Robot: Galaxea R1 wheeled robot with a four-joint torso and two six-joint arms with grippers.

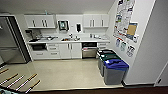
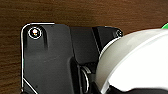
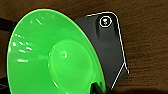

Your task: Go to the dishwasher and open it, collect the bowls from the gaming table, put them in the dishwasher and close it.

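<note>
Head view: dishwasher (image 1: pixel 89 49) under the counter, door ajar.
Left wrist view: white bowl (image 2: pixel 135 60) close up; grip cannot be told.
Right wrist view: green bowl (image 3: pixel 50 55) close up; grip cannot be told.

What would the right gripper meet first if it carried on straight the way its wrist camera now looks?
Probably the dark wood-grain surface behind the green bowl. The bowl sits right in front of the camera, and only that brown surface shows past it. How far off it lies is unclear.
</note>
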